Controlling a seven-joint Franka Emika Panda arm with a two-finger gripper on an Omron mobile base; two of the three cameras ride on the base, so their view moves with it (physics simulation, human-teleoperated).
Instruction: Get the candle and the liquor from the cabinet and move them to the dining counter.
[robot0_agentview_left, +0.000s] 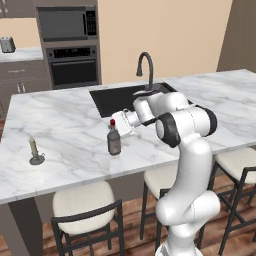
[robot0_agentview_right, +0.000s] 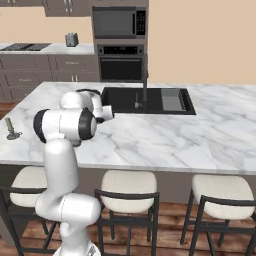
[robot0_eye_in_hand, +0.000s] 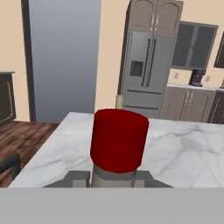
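The liquor (robot0_agentview_left: 114, 142) stands upright on the dining counter (robot0_agentview_left: 65, 115), near its front edge. My gripper (robot0_agentview_left: 116, 129) reaches in from the right at the bottle's neck, just under the red cap. In the hand view the cap (robot0_eye_in_hand: 119, 140) is very close, and grey fingers (robot0_eye_in_hand: 76, 178) sit against both sides of the neck. The candle (robot0_agentview_left: 34, 150) stands in its holder on the same counter, well to the left of the bottle, and is also seen in the right base view (robot0_agentview_right: 10, 127). Its cream tip (robot0_eye_in_hand: 119, 100) peeks over the cap. The cabinet is in view behind the counter.
A black sink (robot0_agentview_left: 115, 97) with a dark gooseneck tap (robot0_agentview_left: 145, 62) lies just behind the bottle. Cushioned stools (robot0_agentview_left: 82, 205) line the counter's near side. A wall oven and microwave (robot0_agentview_left: 70, 45) stand at the back; a fridge (robot0_eye_in_hand: 144, 78) faces the hand.
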